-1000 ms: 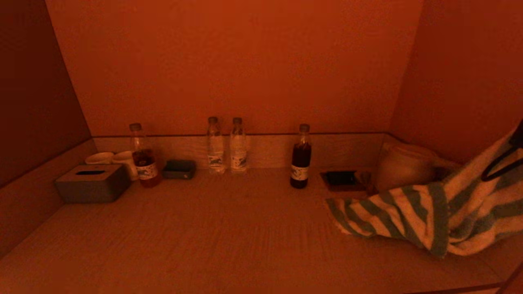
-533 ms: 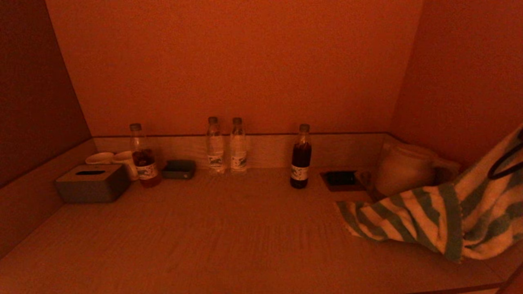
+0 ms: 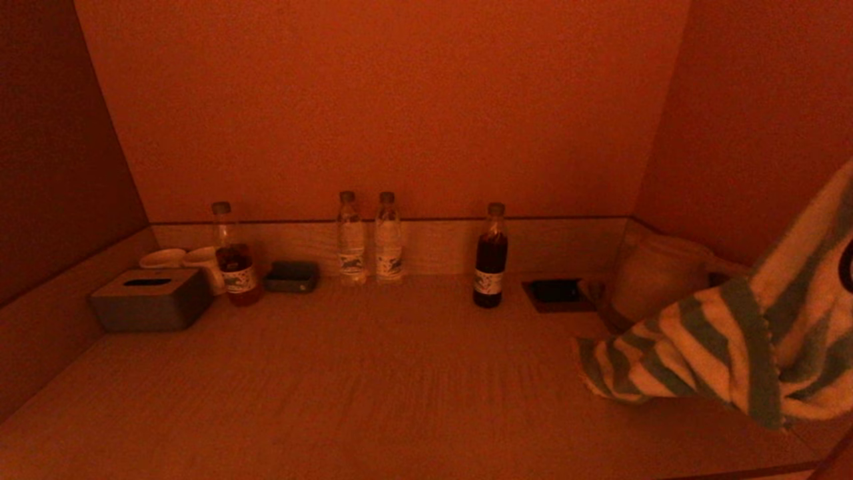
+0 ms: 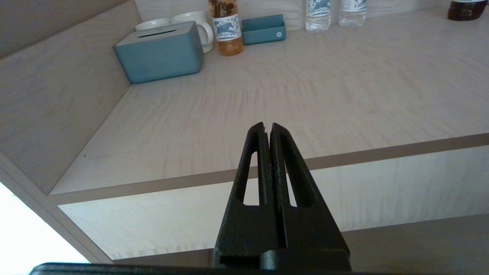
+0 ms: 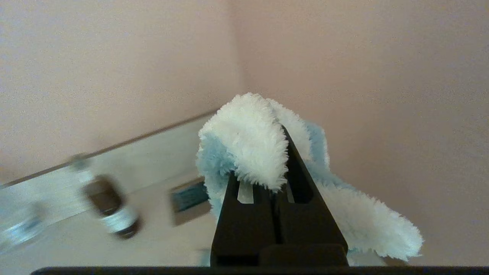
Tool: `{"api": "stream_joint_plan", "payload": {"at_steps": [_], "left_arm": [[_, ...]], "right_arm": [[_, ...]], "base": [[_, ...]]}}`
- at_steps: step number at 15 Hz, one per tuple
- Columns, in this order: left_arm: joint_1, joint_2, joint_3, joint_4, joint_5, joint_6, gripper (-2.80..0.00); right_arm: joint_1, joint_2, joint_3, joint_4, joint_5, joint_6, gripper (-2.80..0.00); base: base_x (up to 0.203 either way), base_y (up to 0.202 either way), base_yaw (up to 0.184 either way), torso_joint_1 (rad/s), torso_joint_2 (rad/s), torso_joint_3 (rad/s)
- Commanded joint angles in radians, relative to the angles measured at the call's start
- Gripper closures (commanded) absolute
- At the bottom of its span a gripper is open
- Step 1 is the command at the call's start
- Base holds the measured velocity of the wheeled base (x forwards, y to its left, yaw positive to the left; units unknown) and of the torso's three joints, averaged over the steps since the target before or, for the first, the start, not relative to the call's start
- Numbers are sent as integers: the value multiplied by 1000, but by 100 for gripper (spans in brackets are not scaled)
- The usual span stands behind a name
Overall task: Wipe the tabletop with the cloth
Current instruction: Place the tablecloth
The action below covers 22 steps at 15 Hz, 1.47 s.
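The striped blue-and-white cloth hangs at the right of the head view, partly lifted off the wooden tabletop, its lower corner still resting on it. My right gripper is shut on the cloth, which drapes over the fingertips and hides them; the gripper itself is nearly out of the head view at the right edge. My left gripper is shut and empty, held in front of the table's front edge, out of the head view.
Along the back wall stand a tissue box, two cups, a tea bottle, a small box, two water bottles, a dark bottle, a tray and a kettle.
My right gripper has lifted the cloth up and to the right. The cloth's trailing corner has slid right across the table, and the gripper has nearly left the head view.
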Motion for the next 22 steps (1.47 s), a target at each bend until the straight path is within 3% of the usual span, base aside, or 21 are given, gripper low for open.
{"api": "stream_joint_plan", "payload": {"at_steps": [1,7,15,22], "left_arm": [[-1,0,0,0,0,1,0],[1,0,0,0,1,1,0],[1,0,0,0,0,1,0],[1,0,0,0,1,1,0]], "right_arm": [[48,-67,-3,1,94,1,0],[67,-134,-23,-5,133,-2,0],[66,-68,-54,-77,128,-8,0],[-59,154,-128,-207,98,-52,0]], "base": [[0,0,0,0,0,0],[0,0,0,0,0,0],[0,0,0,0,0,0],[0,0,0,0,0,0]]}}
